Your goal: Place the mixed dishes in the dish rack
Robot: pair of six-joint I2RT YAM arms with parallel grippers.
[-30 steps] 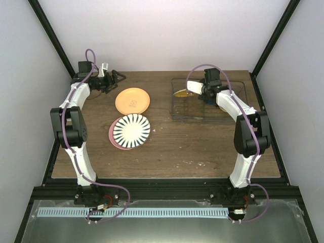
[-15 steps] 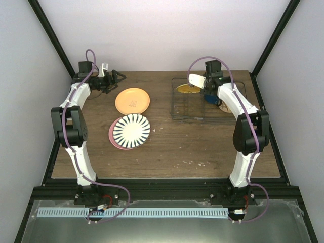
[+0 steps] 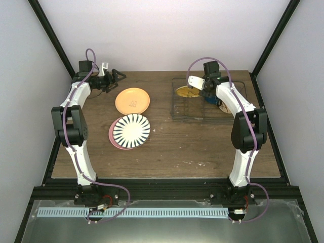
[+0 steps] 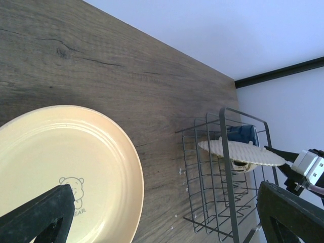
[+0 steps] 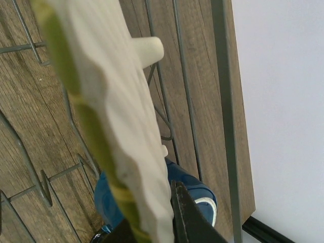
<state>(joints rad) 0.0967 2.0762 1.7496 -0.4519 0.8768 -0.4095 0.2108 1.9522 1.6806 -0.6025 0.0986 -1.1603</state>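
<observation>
R fingers (image 5: 190, 215) grip yellow plate (image 3: 184, 91) over rack (image 3: 177, 114); L fingers (image 4: 40, 212) spread.

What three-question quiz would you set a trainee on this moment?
1. True or false: the striped plate lies on top of the pink plate.
2. What does the right gripper hold? A) striped plate B) yellow plate C) pink plate
3. Fill in: the blue mug sits inside the ____.
Key: 1 true; 2 B; 3 rack.
</observation>
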